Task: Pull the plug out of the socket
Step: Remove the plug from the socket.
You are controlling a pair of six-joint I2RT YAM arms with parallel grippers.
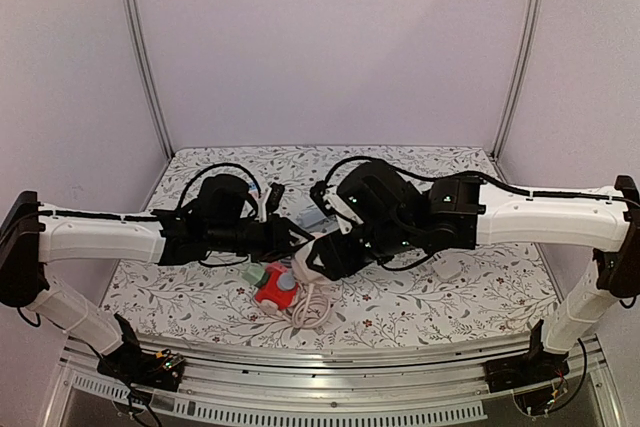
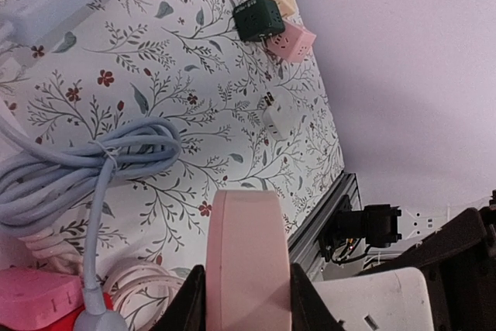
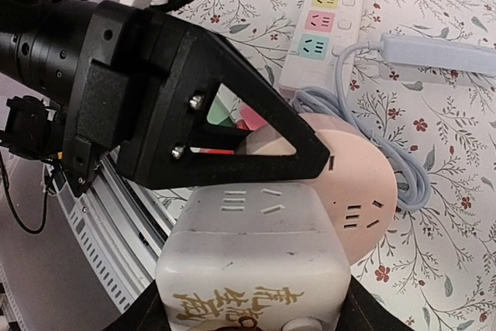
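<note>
My left gripper [image 2: 246, 281] is shut on a round pink socket [image 2: 248, 246], with its black fingers [image 2: 194, 296] pressed on the two flat faces. The pink socket [image 3: 364, 184] hangs above the table. My right gripper [image 3: 256, 312] is shut on the plug, a white cube [image 3: 256, 246] with gold characters. The cube sits right in front of the pink socket, with a left finger [image 3: 232, 114] across the gap. I cannot tell whether the two are still joined. From above, both grippers meet at the table's middle [image 1: 305, 249].
A white power strip [image 3: 325, 29] with coloured outlets and a coiled light-blue cable [image 2: 77, 168] lie on the flowered cloth. Red and green cube sockets [image 1: 270, 285] sit under the grippers. Green, pink and cream cubes [image 2: 267, 21] and a small white plug [image 2: 275, 118] lie further off. The table's metal rail [image 2: 325, 215] runs nearby.
</note>
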